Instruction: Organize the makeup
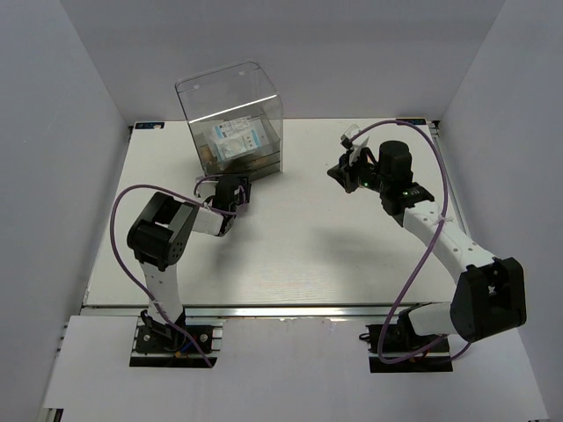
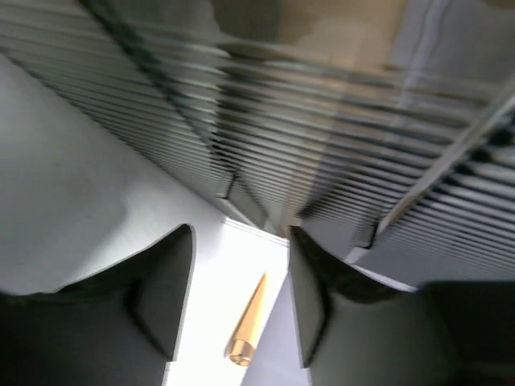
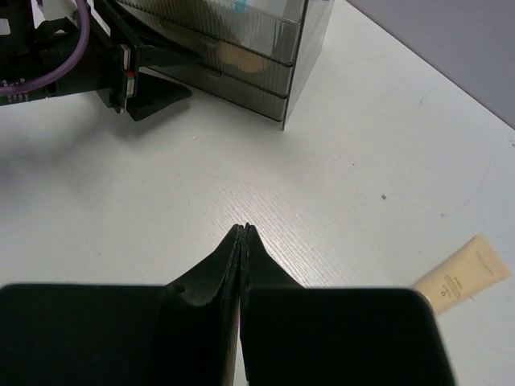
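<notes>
The print on the tan tube (image 3: 463, 277) is too small to read, and so is the print on the white-and-blue packets (image 1: 237, 141). Those packets lie inside the clear drawer box (image 1: 230, 105), at 11 o'clock on the table (image 1: 308, 255). A peach sponge (image 3: 241, 56) shows through a ribbed drawer front. The left gripper (image 2: 241, 241) faces the box with its jaws moderately apart, gripping nothing. The tan tube (image 2: 248, 320) lies on the table well beyond them. The right gripper (image 3: 243, 229) is pressed closed and empty, with the tube at its 4 o'clock.
</notes>
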`<act>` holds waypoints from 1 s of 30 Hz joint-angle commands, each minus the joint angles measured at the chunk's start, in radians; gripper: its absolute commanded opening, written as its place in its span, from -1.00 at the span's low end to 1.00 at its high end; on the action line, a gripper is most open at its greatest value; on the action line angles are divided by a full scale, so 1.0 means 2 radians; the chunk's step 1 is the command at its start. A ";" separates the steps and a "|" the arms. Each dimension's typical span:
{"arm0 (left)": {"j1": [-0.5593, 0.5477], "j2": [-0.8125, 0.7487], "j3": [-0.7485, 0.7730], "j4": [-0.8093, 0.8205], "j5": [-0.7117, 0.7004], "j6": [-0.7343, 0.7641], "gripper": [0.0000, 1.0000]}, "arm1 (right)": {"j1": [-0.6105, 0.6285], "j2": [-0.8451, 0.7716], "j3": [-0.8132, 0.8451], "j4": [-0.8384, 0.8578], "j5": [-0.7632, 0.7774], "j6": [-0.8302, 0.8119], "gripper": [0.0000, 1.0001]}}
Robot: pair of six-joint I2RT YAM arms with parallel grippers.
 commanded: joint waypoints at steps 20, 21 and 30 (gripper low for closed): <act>0.000 0.045 0.025 0.021 -0.028 0.000 -0.08 | -0.014 -0.019 -0.015 0.002 -0.011 0.001 -1.00; 0.000 0.047 0.024 0.029 -0.033 -0.002 -0.08 | -0.014 -0.019 -0.015 0.002 -0.011 0.002 -1.00; 0.000 0.052 0.037 0.010 -0.058 -0.009 -0.77 | -0.018 -0.020 -0.017 0.000 -0.014 -0.001 -1.00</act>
